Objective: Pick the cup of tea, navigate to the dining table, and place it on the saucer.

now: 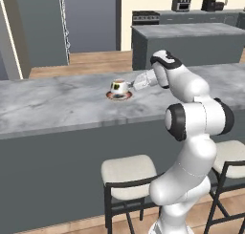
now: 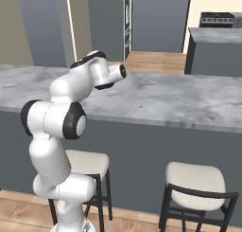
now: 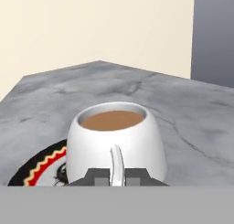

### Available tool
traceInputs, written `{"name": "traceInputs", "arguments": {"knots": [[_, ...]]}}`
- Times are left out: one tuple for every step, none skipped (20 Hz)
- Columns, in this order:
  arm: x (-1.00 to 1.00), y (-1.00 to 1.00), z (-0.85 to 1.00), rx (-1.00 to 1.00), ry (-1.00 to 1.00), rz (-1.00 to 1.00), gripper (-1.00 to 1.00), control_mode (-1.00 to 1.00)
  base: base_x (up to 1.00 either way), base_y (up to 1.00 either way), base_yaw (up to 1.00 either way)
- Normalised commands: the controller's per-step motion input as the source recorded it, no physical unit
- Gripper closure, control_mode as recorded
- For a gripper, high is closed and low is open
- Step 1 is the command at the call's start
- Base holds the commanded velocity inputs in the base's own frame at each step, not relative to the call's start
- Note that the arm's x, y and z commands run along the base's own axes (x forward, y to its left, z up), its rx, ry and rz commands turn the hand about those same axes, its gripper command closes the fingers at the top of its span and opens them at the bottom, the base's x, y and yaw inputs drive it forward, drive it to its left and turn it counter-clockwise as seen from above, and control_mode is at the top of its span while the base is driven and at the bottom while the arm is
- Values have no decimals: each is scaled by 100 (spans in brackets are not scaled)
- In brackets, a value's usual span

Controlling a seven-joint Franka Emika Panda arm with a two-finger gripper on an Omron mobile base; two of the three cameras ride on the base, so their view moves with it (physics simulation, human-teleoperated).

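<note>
— What's the claw doing?

— From here I see the gripper pinched tight on the handle of the cup of tea. In the hand view the two dark finger tips sit on either side of the thin white handle, with no gap to spare.

— And the cup itself?

— Upright, brown tea level inside, nothing spilled that I can make out. Its base is over the saucer, whose dark rim with a red and yellow zigzag band shows at the lower left of the hand view. I can't tell whether the cup is resting on the dish or held just off it.

— What do the base cameras give you?

— In the left base view the cup of tea sits above the saucer, with the gripper reaching in from its right, the forearm nearly level. Both are on the dining table, on its light grey marbled top, around the middle of its depth. In the right base view the arm's wrist hides the cup; I see the dining table stretching across.

— Anything else around?

— Two stools with pale seats and dark frames stand tucked against the table's dark front, one on either side of the arm. Beyond the table there's a second grey counter.
</note>
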Motion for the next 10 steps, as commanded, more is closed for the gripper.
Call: {"name": "traceInputs", "arguments": {"knots": [[0,35,-30,0,-14,3,100,-100,0,0,0],[0,31,-36,0,-11,2,100,-100,0,0,0],[2,25,-38,0,-4,0,100,-100,0,0,0],[5,18,-13,0,-1,0,100,-100,0,0,0],[3,16,0,0,-3,0,100,-100,0,0,0],[4,13,0,0,-2,0,100,-100,0,0,0],[0,10,0,0,-4,0,100,-100,0,0,0],[0,7,3,0,-5,0,100,-100,0,0,0],[0,1,17,0,-7,0,100,-100,0,0,0],[-14,0,29,0,-5,0,100,-100,0,0,0]]}}
